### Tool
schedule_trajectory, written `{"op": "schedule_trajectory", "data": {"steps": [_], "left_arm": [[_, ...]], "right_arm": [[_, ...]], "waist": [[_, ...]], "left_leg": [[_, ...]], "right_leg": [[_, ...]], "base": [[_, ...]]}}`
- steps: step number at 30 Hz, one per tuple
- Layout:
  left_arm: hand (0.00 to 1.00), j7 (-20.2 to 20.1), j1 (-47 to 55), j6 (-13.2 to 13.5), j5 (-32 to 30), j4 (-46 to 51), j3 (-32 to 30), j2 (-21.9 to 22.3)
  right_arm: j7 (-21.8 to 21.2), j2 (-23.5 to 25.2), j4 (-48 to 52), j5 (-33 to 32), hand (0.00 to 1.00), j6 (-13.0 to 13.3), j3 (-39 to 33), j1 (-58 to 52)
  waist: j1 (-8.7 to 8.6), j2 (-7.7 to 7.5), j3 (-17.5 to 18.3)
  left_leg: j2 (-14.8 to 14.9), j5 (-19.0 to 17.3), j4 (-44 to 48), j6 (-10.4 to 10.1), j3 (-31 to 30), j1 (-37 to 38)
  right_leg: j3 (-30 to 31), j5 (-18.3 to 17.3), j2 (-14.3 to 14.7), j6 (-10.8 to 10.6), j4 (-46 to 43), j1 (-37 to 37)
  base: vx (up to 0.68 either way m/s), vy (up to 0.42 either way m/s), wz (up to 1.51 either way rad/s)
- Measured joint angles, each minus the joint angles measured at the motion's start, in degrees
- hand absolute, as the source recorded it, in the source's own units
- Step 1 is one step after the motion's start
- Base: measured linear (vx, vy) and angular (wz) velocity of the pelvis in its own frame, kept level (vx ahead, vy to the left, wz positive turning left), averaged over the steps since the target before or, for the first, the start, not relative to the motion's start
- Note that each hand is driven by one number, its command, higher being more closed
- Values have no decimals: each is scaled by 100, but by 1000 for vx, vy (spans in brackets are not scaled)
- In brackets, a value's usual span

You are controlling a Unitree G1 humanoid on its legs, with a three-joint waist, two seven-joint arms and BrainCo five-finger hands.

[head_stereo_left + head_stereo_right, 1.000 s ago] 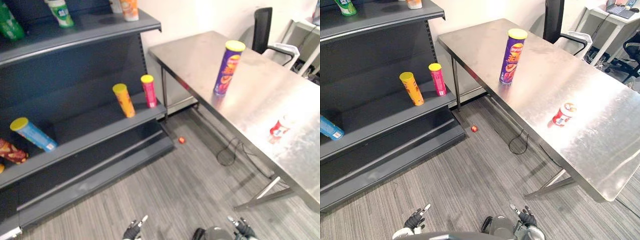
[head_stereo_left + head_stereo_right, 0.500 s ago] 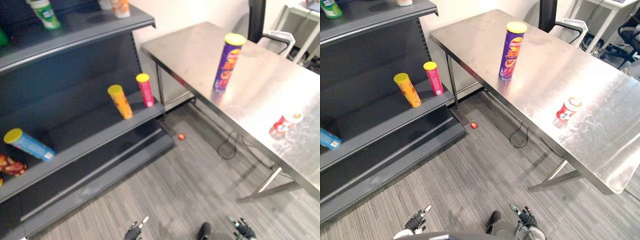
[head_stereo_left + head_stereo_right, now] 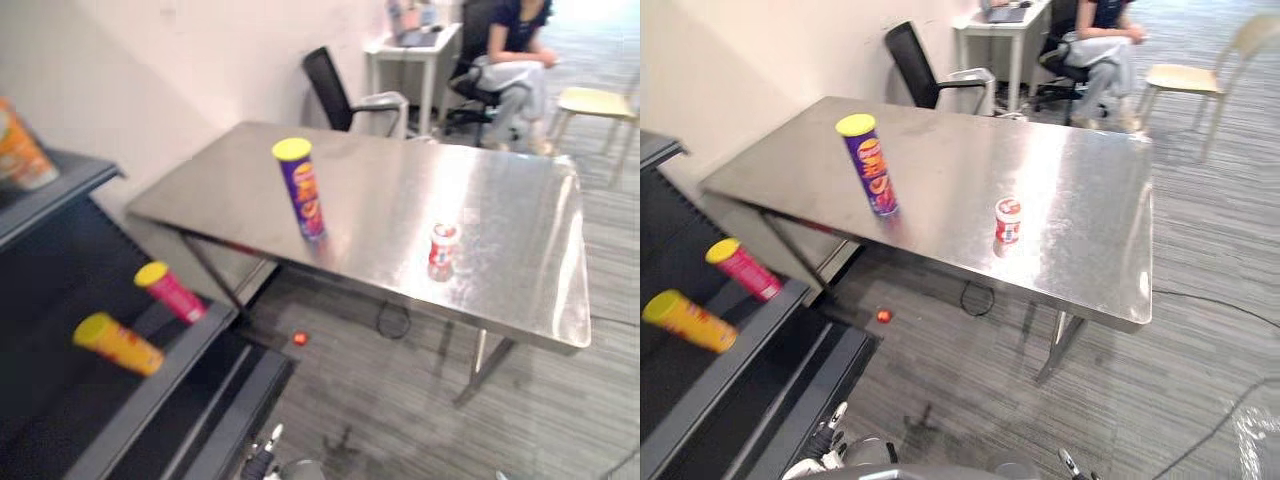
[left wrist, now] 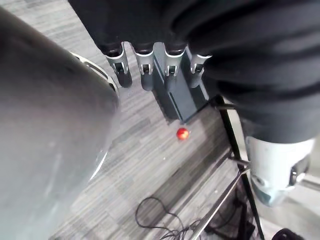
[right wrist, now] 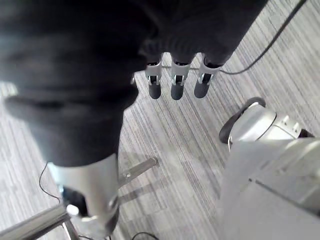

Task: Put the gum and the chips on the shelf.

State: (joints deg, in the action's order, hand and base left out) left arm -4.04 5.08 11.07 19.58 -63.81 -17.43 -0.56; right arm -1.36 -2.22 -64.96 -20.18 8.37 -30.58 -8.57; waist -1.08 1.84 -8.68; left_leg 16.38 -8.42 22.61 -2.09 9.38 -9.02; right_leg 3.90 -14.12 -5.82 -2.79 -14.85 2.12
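Note:
The chips, a tall purple can [image 3: 300, 190] with a yellow lid, stand upright on the steel table [image 3: 510, 190] near its left end. The gum, a small red and white tub [image 3: 442, 245], stands upright further right, close to the table's near edge. The dark shelf [image 3: 150, 400] is at the lower left. My left hand [image 4: 145, 75] hangs over the floor with straight fingers and holds nothing. My right hand [image 5: 175, 82] hangs the same way, fingers straight and empty. Both hands are higher than the table top.
A yellow can [image 3: 115, 343] and a pink can [image 3: 170, 291] stand on the shelf's middle board, with an orange pack [image 3: 18, 150] on the board above. A small red ball [image 3: 299, 339] lies on the floor. Behind the table are a black chair [image 3: 335, 90], a seated person [image 3: 510, 60] and a pale chair [image 3: 590, 100].
The camera has swung right: the shelf has slid to the left edge and the whole table now shows. The can and the tub stand as before; both hands stay above table height.

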Motion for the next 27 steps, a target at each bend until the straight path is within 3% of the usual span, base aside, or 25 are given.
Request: {"op": "schedule_trajectory", "data": {"steps": [2, 3, 4, 7, 11, 13, 18, 23, 27], "left_arm": [[0, 0, 62, -4, 0, -14, 1, 53], [0, -9, 128, -2, 30, -14, -74, 41], [0, 14, 194, -6, 28, -26, -106, -45], [0, 31, 206, 1, -64, -187, -95, -179], [0, 86, 83, -41, -302, -470, 195, -218], [0, 110, 82, -37, -383, -556, 476, -289], [0, 111, -26, -60, -500, -694, 881, -324], [0, 66, -31, -64, -507, -693, 1048, -339], [0, 1, -31, -71, -507, -679, 937, -342]], "right_arm": [[0, 6, 19, 0, 0, 29, 64, -68], [-1, 72, -28, -2, 0, 18, 64, -98], [-49, 235, -91, -2, 0, -10, 83, -151], [-49, 333, -135, 14, 0, -23, -33, -204], [-41, 317, -152, 204, 0, -15, -305, -33], [-45, 287, -266, 256, 0, -12, -460, 37], [-47, -17, -572, 392, 0, -21, -502, 164], [-40, -146, -709, 376, 0, -20, -532, 152], [-22, -194, -771, 216, 0, -20, -1193, 248]], "waist": [[-9, 87, 98], [-11, 26, 227], [-31, -168, 412], [-33, -329, 657], [-31, -217, 786], [-27, -184, 830], [-12, 54, 831], [-19, 51, 764], [-4, 0, 737]], "left_leg": [[-77, 291, -788, 72, -173, 114], [-224, 349, -733, -563, -50, 193], [-414, 194, -720, -529, 204, 226], [-628, -100, -648, -454, 639, 371], [-772, -134, -1010, -385, 1112, 735], [-818, -133, -1143, -384, 1197, 853], [-729, -29, -1466, -367, 1369, 1154], [-763, 9, -1576, -404, 1349, 1291], [-826, 163, -1886, -471, 1346, 1321]], "right_leg": [[247, -174, -63, -285, -98, -21], [421, -232, -261, -446, -150, -29], [418, -83, -494, -480, -53, -79], [372, 424, -813, -471, 392, -41], [556, 1158, -896, -478, 846, -107], [513, 1273, -921, -516, 888, -168], [-847, 1694, -835, -492, 1135, -140], [-960, 1725, -835, -502, 1488, 50], [-1145, 1725, -828, -503, 1726, 19]], "base": [[264, 438, -73], [291, 418, -62], [291, 383, -64], [257, 320, -63], [145, 223, -64], [103, 88, -55], [59, -18, -37], [-12, -45, -16], [-128, -87, -10]]}}
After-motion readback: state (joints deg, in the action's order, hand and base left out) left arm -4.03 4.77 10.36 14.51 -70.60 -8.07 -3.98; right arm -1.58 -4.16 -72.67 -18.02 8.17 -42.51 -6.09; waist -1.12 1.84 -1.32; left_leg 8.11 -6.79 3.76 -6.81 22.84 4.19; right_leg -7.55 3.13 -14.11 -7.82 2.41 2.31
